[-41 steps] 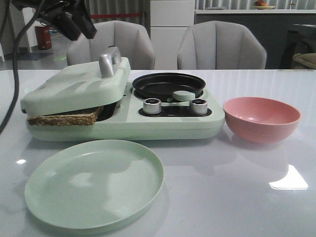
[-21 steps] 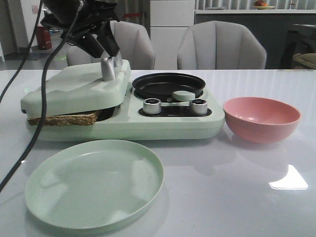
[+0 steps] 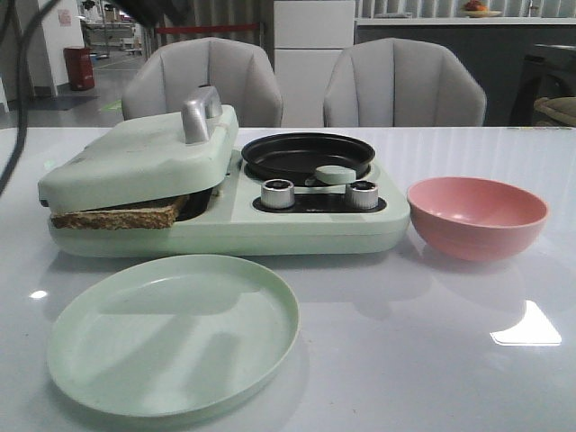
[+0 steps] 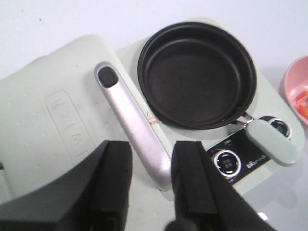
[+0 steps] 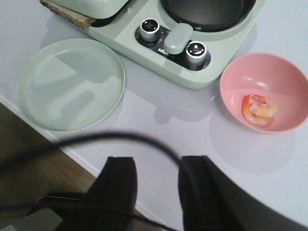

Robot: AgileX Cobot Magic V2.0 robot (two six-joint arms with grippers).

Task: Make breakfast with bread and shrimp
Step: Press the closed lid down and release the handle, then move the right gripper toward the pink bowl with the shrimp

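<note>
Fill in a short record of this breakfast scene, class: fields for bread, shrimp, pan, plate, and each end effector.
bread: under the closed lid of the breakfast maker, its edge sticking out
shrimp: in the pink bowl
pan: black, empty, on the breakfast maker
plate: green, empty, in front of the breakfast maker
left end effector: open, above the lid handle
right end effector: open, holding nothing

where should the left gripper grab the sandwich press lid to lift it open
Grip the silver handle on the lid, near its free end at the pan-side edge, coming straight down from above. It is a narrow raised bar, so fingers can close across its width. The left gripper hangs open above that end. The lid sits tilted on the bread, its front edge propped up, so it would probably swing up from there.
</note>
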